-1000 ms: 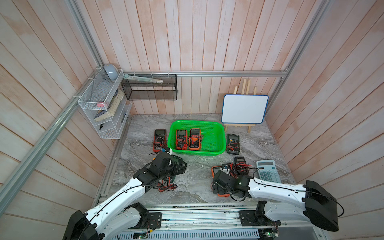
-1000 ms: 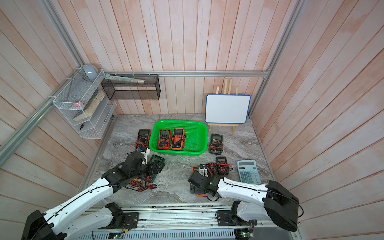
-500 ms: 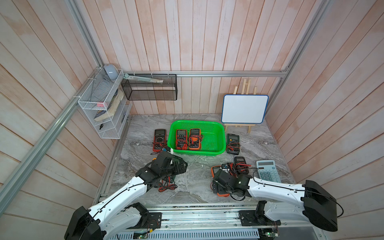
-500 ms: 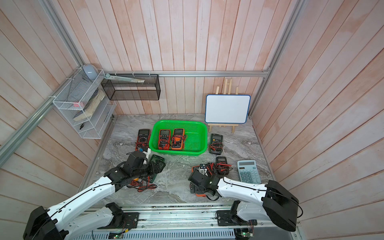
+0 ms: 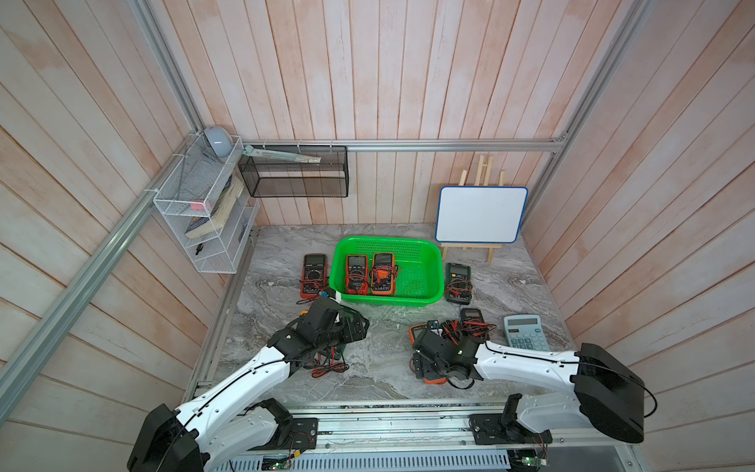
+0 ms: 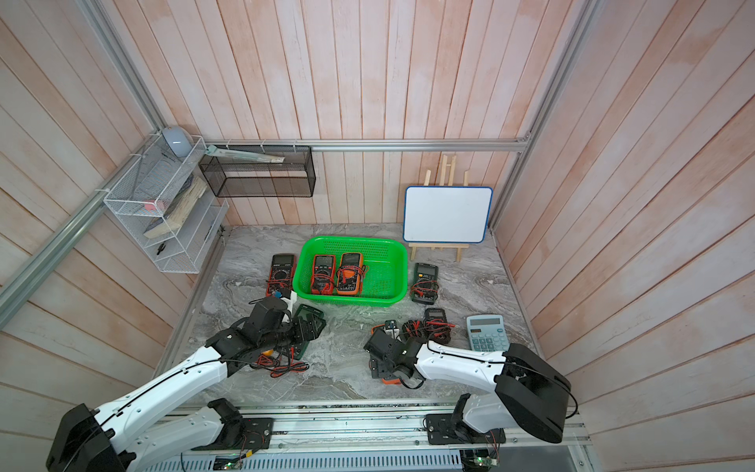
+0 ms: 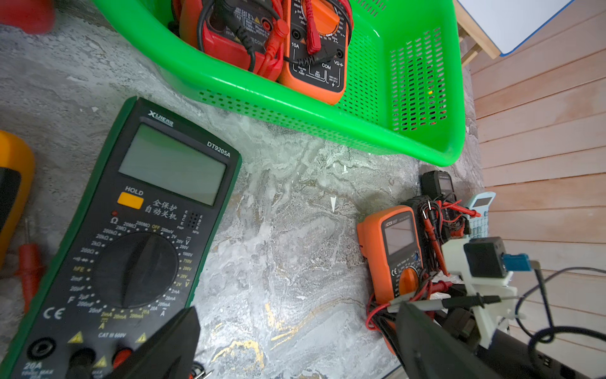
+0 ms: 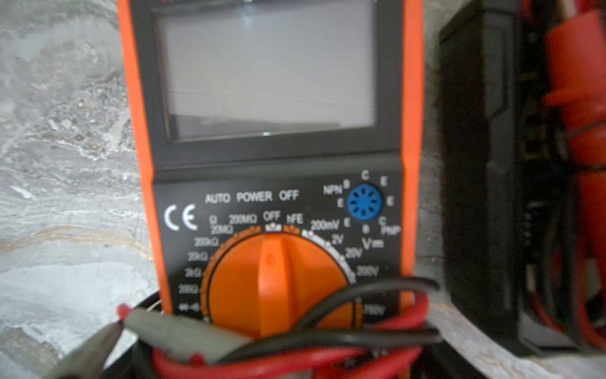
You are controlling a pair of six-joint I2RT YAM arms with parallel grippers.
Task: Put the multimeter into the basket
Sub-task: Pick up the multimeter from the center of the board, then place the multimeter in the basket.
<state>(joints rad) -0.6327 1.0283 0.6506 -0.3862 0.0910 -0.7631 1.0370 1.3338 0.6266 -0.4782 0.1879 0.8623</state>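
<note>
1. The basket (image 5: 408, 300) stands upright toward the back of the grey marble surface (image 5: 388, 347). In its left half a red-cased meter (image 5: 356, 274) and an orange-cased meter (image 5: 383, 273) lie side by side, face up, with leads coiled on top.
2. The left jaws are spread wide. In the left wrist view, one of the fingers (image 7: 170, 338) overlaps the socket end of the green multimeter (image 7: 141, 229). The other finger sits well off to the side, and mostly marble shows between them. I cannot tell whether either finger touches the case.
3. The green multimeter lies face up on the surface, near the basket's front left corner but apart from it. In a top view (image 6: 309, 315) its display end pokes out from under the left jaws.
4. The right jaws sit low over the dial end of the orange multimeter (image 8: 272, 98). Only dark shapes show at the edge of the right wrist view, which is blurred. I cannot tell whether the jaws pinch the case or stand clear of it.
5. The orange multimeter (image 7: 398, 249) lies face up at the front right of the surface, well apart from the basket. Red and black leads are bundled across its lower end. A black meter (image 5: 472, 318) lies just beside it, and a calculator (image 5: 525, 333) is near that.
6. A dark red meter (image 5: 313, 274) lies just left of the basket, and a dark green meter (image 5: 458, 282) lies just right of it.
</note>
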